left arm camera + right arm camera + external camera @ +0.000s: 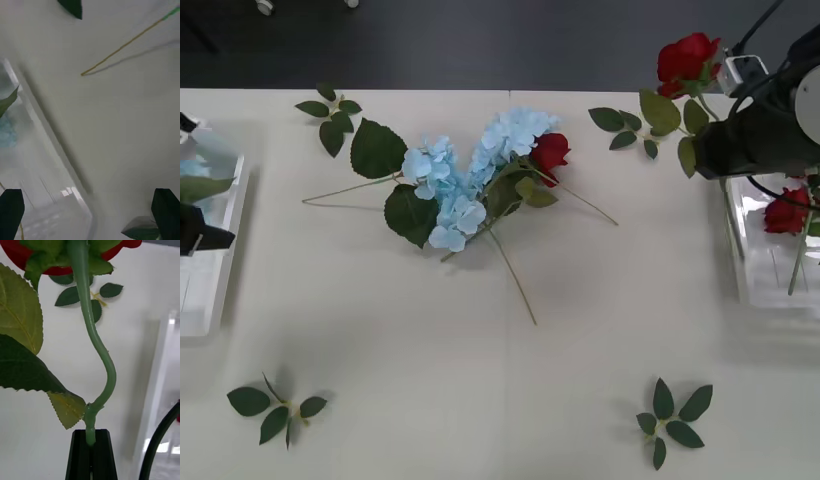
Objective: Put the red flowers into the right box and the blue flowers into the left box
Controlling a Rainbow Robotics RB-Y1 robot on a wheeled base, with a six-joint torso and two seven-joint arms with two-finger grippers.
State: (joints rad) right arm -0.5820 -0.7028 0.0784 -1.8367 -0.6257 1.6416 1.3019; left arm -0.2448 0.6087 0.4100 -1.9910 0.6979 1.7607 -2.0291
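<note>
A deep-red artificial rose [686, 58] is held stem-pinched by the right gripper [90, 444] just above the white translucent right box [750, 265]; left gripper [90, 213] spread

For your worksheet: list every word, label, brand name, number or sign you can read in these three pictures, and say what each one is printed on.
None: no readable text appears in any view.
The right box, left box, table, the red flower held by the right claw and the open left claw carry no lettering.
</note>
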